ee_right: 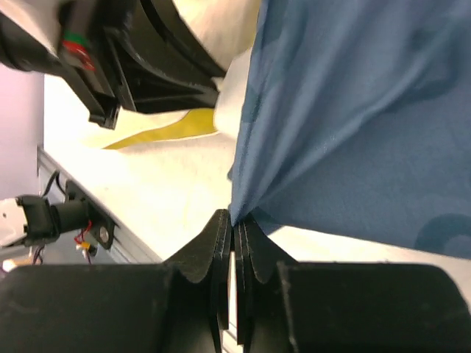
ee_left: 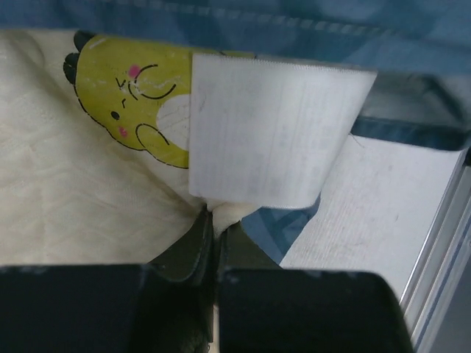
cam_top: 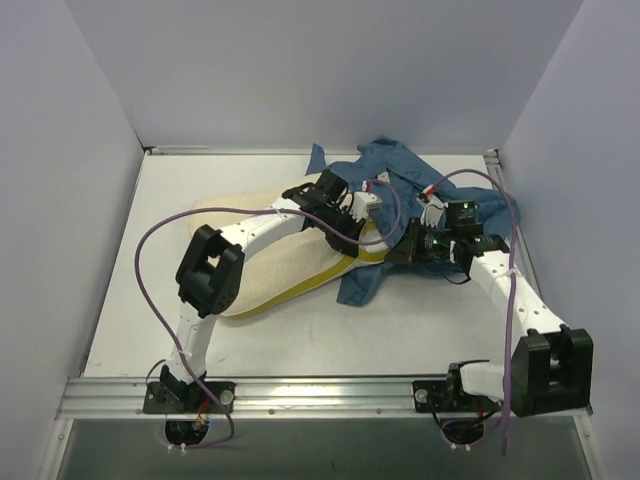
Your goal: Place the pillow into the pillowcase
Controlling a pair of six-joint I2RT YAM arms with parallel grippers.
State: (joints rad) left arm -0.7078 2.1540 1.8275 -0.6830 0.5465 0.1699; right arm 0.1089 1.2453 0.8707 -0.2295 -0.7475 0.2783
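The cream quilted pillow (cam_top: 265, 275) lies left of centre, its yellow-piped edge toward the blue pillowcase (cam_top: 400, 165) bunched at the back right. My left gripper (cam_top: 362, 205) is shut on the pillow's corner. In the left wrist view the gripper (ee_left: 215, 219) pinches the pillow (ee_left: 73, 184) just below the white tag (ee_left: 268, 132), beside a yellow cartoon mark (ee_left: 132, 95); the pillowcase (ee_left: 294, 22) hangs above. My right gripper (cam_top: 393, 258) is shut on the pillowcase's edge; in the right wrist view the gripper (ee_right: 235, 220) holds a fold of the pillowcase (ee_right: 353, 110) lifted off the table.
White walls enclose the table (cam_top: 300, 340) on three sides. A metal rail (cam_top: 320, 395) runs along the near edge. Purple cables (cam_top: 150, 260) loop off both arms. The left arm's wrist (ee_right: 125, 59) sits close to my right gripper, over the yellow piping (ee_right: 165, 131).
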